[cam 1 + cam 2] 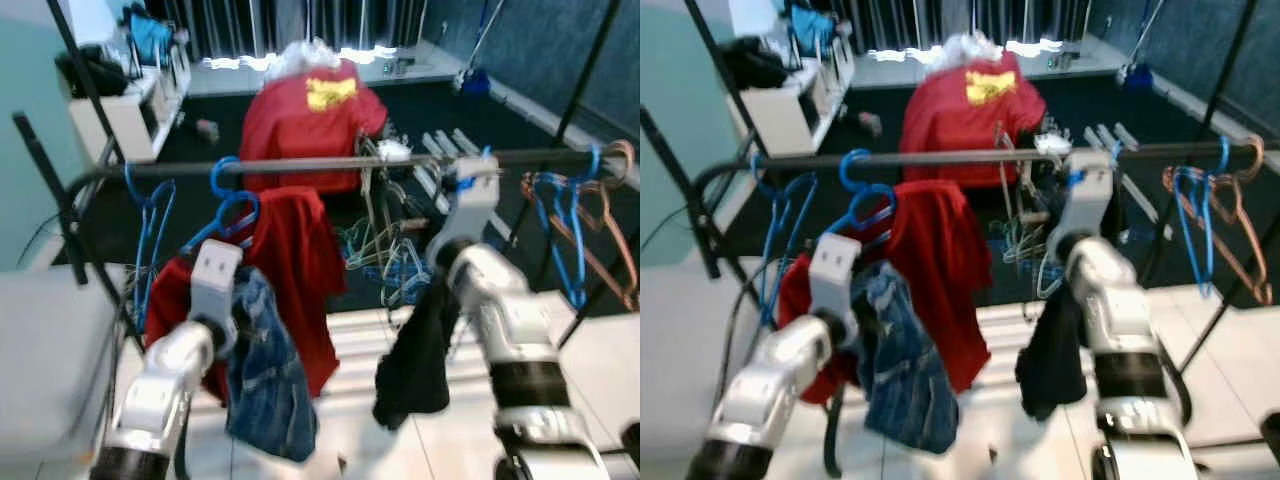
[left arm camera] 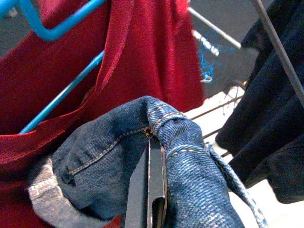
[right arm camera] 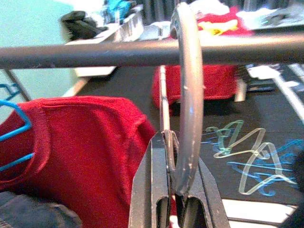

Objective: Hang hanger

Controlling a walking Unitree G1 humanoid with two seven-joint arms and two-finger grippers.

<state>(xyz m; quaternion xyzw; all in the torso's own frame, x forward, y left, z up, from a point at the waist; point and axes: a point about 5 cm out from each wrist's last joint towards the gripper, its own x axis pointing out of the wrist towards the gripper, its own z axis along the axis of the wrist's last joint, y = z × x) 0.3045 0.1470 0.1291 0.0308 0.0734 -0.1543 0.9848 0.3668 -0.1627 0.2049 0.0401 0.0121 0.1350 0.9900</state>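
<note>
Up at the rail (image 1: pixel 330 164), right gripper (image 3: pixel 173 190) raised, jaws pinching the grey hanger hook (image 3: pixel 187 95) looped over the bar, black garment (image 1: pixel 415 360) dangling beneath. Lower and to the left, left gripper (image 2: pixel 149 190) reaching forward, jaws pressed together on the denim garment (image 2: pixel 118 166). Just behind, a red shirt (image 1: pixel 295 270) on a blue hanger (image 1: pixel 230 200); further right, blue and brown hangers (image 1: pixel 570 215) on the same rail.

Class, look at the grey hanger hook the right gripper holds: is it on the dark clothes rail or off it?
On. In the right wrist view the grey hanger hook curves over the dark clothes rail, with the right gripper shut on its lower stem.
</note>
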